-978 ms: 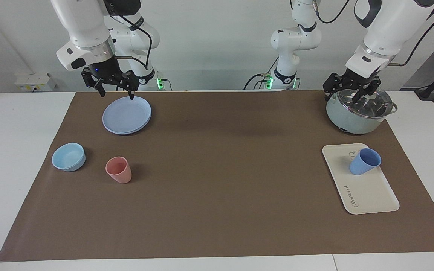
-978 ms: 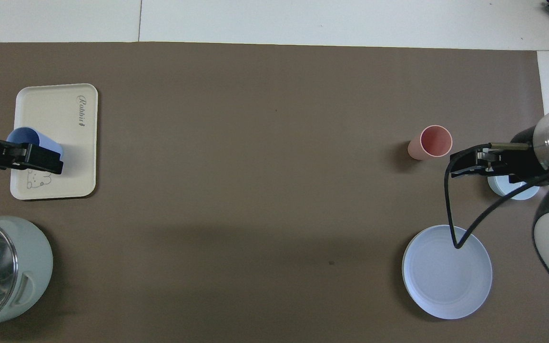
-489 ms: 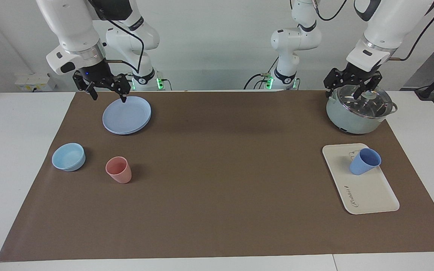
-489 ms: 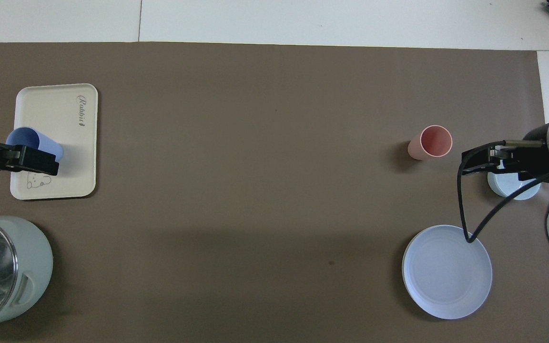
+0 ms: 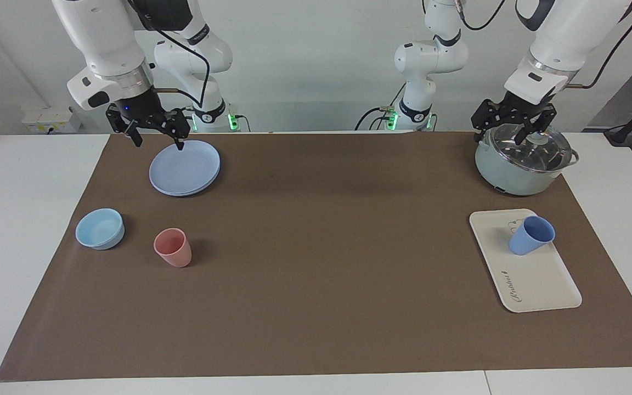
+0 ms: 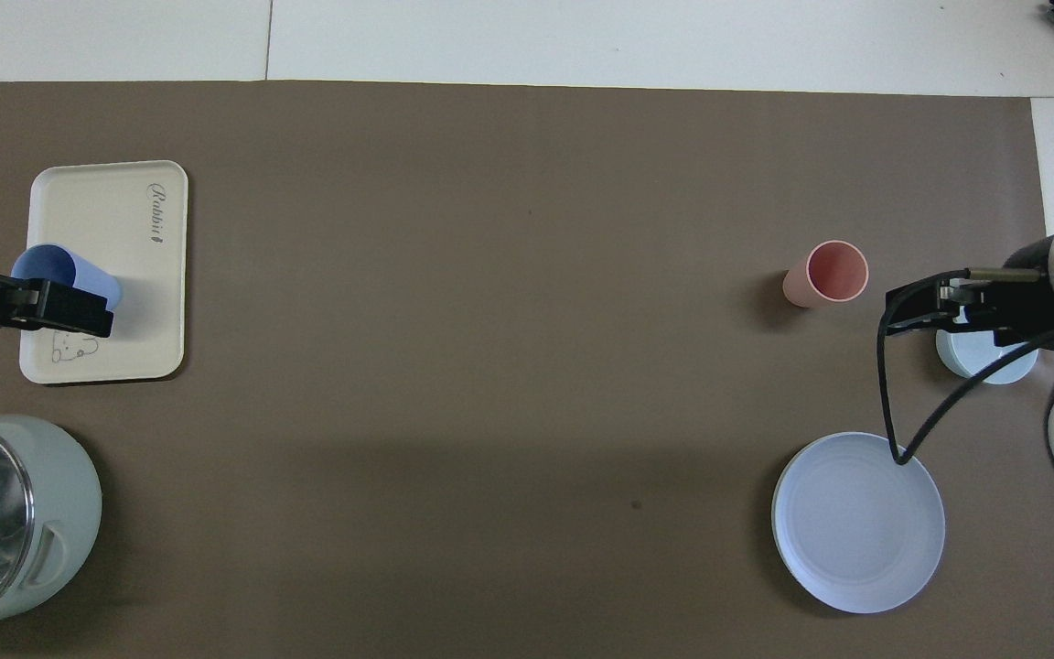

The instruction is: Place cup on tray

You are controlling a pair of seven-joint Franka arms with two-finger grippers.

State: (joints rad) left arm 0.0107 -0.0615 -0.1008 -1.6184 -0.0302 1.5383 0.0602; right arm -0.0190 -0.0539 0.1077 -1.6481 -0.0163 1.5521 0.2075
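on tray [image 5: 535, 280], cup [image 5: 530, 235], well below left jaws

White table [image 5: 30, 230], seam near front edge. Brown mat [image 5: 316, 263] covers most of tabletop. Plain pale wall [image 5: 316, 55] at far side. White socket box [image 5: 47, 119] at left, against wall. Even, diffuse lighting; soft shadows on mat.

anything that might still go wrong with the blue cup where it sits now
The cup stands upright on the tray, near the tray's edge by the pot. A bump to the tray might tip it or roll it off. The left hand hangs high near the cup; lowering could strike it.
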